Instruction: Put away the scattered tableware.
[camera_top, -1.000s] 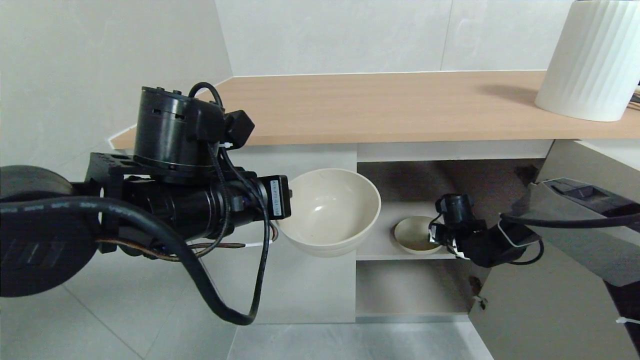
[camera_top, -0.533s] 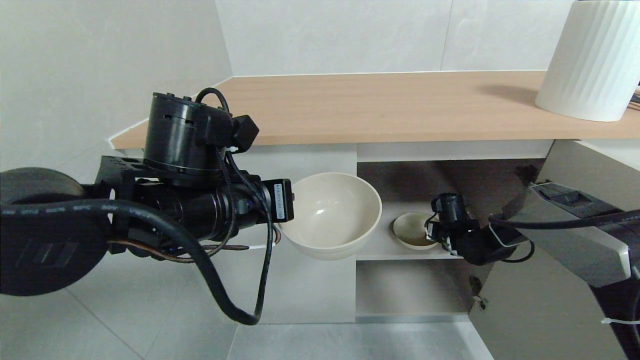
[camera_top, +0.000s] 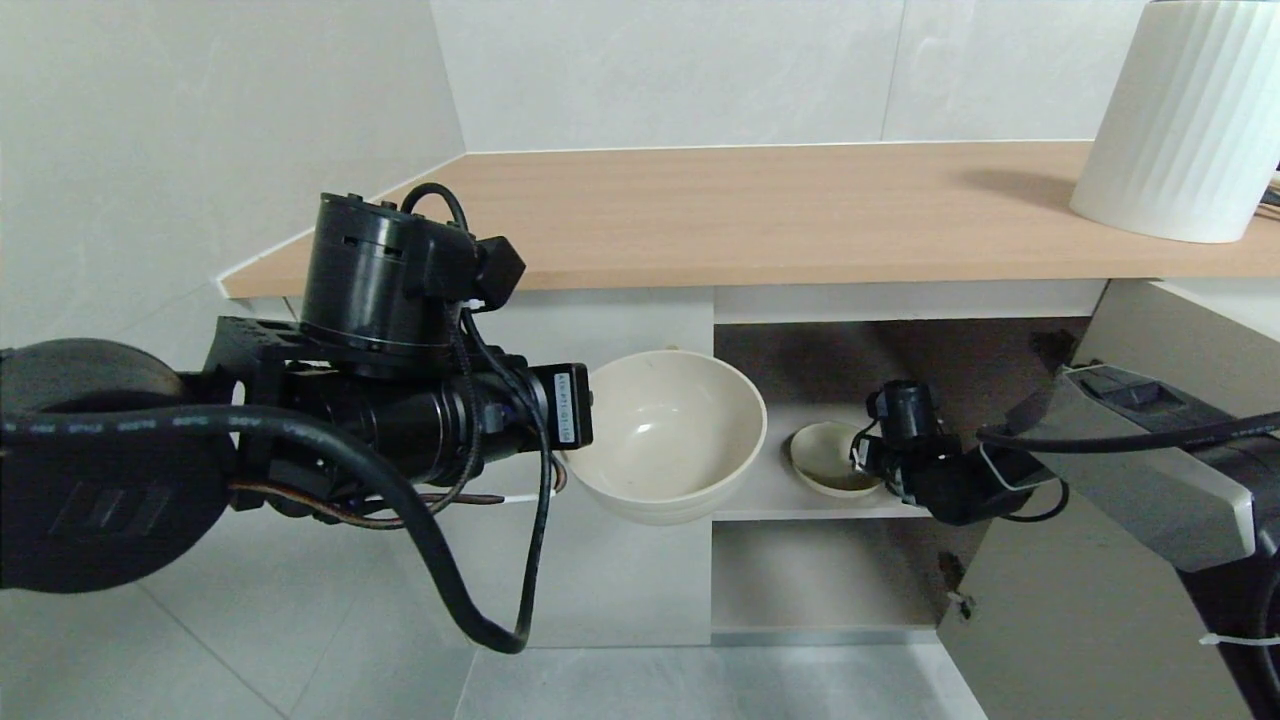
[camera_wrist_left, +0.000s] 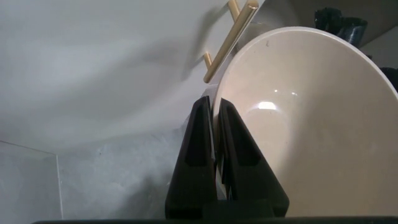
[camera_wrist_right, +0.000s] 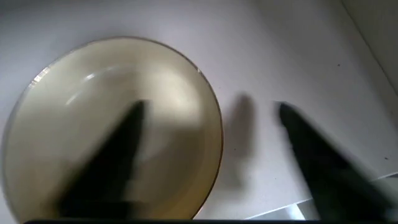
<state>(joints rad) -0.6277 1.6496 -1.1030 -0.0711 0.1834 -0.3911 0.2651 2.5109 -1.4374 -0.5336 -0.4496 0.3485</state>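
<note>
A large cream bowl hangs in front of the cabinet's closed left door, and my left gripper is shut on its near rim. In the left wrist view the two fingers pinch the bowl's wall. A small cream dish lies on the shelf inside the open cabinet. My right gripper is at its right edge, open. In the right wrist view the right gripper straddles the rim of the dish, one finger over the dish, the other over the bare shelf.
A wooden countertop runs above the cabinet, with a white ribbed container at its right end. The cabinet's right door stands open. A gold-coloured handle is on the closed left door. A lower compartment is beneath the shelf.
My left arm has carried the large bowl slightly right and down, toward the cabinet opening. My right gripper has moved a little left and farther in, and has opened at the small dish.
</note>
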